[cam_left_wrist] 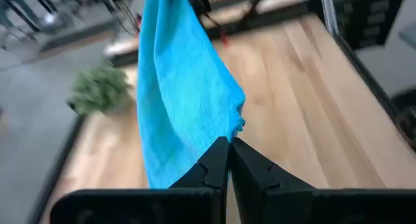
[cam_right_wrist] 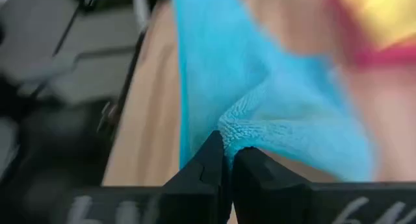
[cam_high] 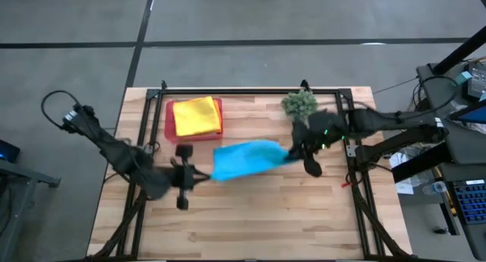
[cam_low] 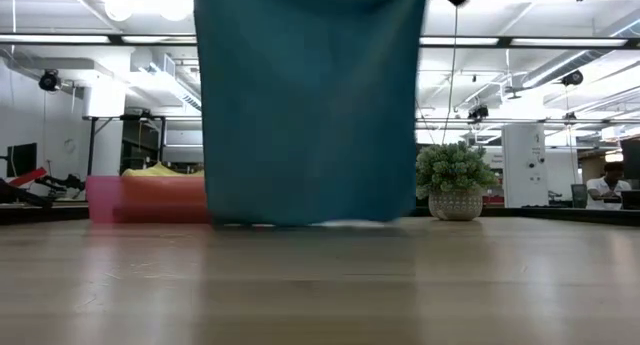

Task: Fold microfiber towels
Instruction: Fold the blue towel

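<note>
A turquoise blue microfiber towel [cam_high: 247,159] hangs spread between my two grippers above the table's middle. My left gripper [cam_high: 206,175] is shut on its left end and my right gripper [cam_high: 293,153] is shut on its right end. In the low view the towel [cam_low: 310,105] hangs as a wide sheet, its lower edge close to the tabletop; whether it touches the table, I cannot tell. A yellow towel [cam_high: 197,115] lies folded on the pink tray [cam_high: 168,124] at the back left. My left gripper pinches a corner of the blue towel [cam_left_wrist: 236,124] between its two fingertips [cam_left_wrist: 218,152], coming from the table's left and slanting down. The cloth stretches away from the fingers and hangs below them. My right gripper pinches the towel's hemmed edge [cam_right_wrist: 235,137] between its two fingertips [cam_right_wrist: 211,152], coming from the table's right and slanting down. The cloth bunches at the fingers and falls away beyond them.
A small green plant in a pot [cam_high: 300,103] stands at the back right, close to my right arm. A black frame [cam_high: 250,90] runs along the table's sides and back. Bare wood [cam_high: 250,216] lies toward the near edge.
</note>
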You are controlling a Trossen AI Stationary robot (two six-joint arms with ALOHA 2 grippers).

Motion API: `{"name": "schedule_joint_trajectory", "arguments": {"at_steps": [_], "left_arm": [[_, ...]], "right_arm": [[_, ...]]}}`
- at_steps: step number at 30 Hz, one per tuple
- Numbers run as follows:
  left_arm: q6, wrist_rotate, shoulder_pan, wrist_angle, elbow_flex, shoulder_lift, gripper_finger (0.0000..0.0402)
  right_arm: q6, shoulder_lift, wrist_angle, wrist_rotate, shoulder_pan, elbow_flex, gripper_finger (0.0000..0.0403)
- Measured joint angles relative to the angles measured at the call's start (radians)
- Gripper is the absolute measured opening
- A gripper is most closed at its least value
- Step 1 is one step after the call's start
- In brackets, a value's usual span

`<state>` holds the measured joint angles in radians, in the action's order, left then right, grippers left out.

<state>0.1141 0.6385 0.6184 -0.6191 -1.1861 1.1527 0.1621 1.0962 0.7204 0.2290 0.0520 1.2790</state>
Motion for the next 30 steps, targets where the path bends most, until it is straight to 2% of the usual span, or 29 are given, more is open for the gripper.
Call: {"name": "schedule_joint_trajectory", "arguments": {"at_steps": [4,8,10,12,16,22,25,30], "left_arm": [[0.11,-0.011,0.052,0.008,0.035,0.092,0.0],[0.229,-0.053,0.065,0.048,0.034,0.217,0.0],[0.247,-0.061,0.066,0.084,0.031,0.284,0.0],[0.248,-0.112,0.064,0.135,0.027,0.35,0.0],[0.251,-0.189,0.057,0.234,0.02,0.442,0.0],[0.297,-0.184,0.028,0.211,0.032,0.464,0.0],[0.338,-0.107,0.0,0.125,0.035,0.464,0.0],[0.387,-0.037,-0.058,-0.016,0.035,0.464,0.0]], "right_arm": [[0.064,0.002,-0.011,0.083,0.081,-0.129,0.0008],[0.186,0.004,-0.121,0.093,0.171,-0.274,0.0008],[0.242,0.01,-0.22,0.094,0.211,-0.348,0.0008],[0.31,0.019,-0.311,0.095,0.245,-0.406,0.0008],[0.416,0.048,-0.369,0.093,0.281,-0.47,0.0008],[0.467,0.107,-0.353,-0.01,0.261,-0.495,0.001],[0.445,0.146,-0.357,-0.071,0.226,-0.495,0.0022],[0.402,0.2,-0.352,-0.211,0.126,-0.495,0.0057]]}}
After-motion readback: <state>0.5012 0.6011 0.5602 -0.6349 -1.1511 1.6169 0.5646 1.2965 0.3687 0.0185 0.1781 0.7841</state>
